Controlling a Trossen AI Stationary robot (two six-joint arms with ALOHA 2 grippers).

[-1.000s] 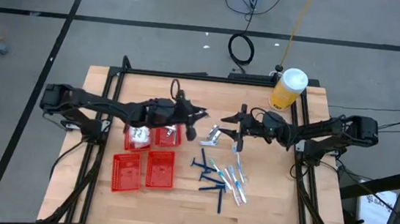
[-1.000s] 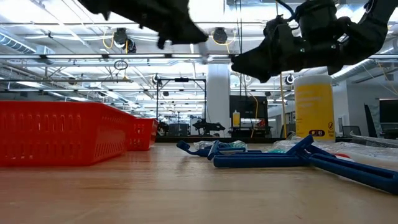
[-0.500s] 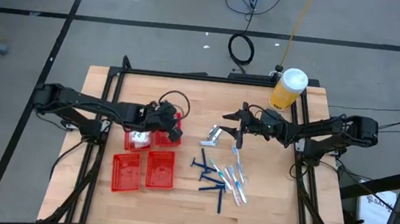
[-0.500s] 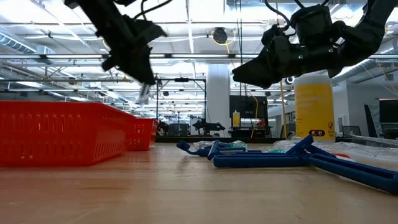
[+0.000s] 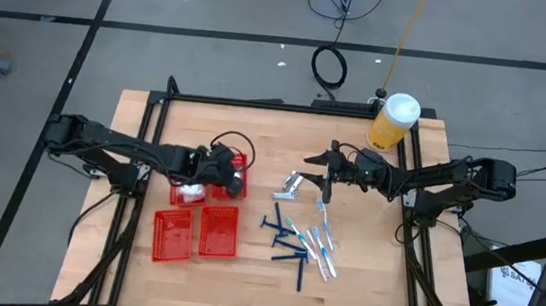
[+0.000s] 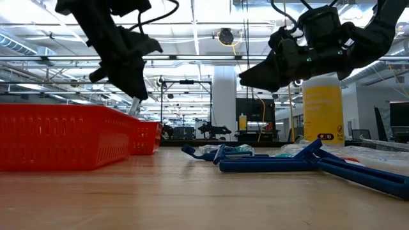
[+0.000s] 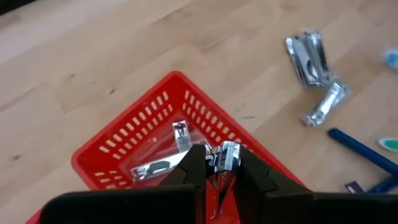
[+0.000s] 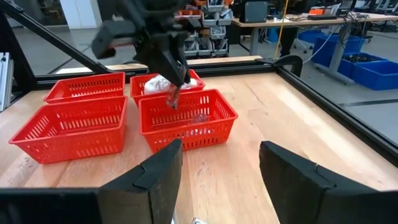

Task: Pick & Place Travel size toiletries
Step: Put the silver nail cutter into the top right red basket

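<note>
Four baskets: red mesh baskets [image 5: 202,210] grouped on my left half of the table [image 5: 351,281]; loose toiletries lie to their right.
Left fingers: left gripper [image 7: 214,163] pinched narrow on a small silver nail clipper, hanging over the far right basket [image 7: 124,146].
Key relation: clipper points nearly straight down into that basket; two silver pieces [image 7: 163,158] already lie inside.
Right fingers: right gripper [image 5: 325,183] spread wide, holding nothing, above the remaining silver nail clippers.
Pile: blue razors [image 5: 284,243] and wrapped toothbrushes [image 5: 321,240] lie nearer my right arm, long axes mostly running front to back.
View difference: left wrist view shows the basket contents; low view shows only the clipper tip [image 6: 134,106] at rim height.
Judgement: release comes next.
</note>
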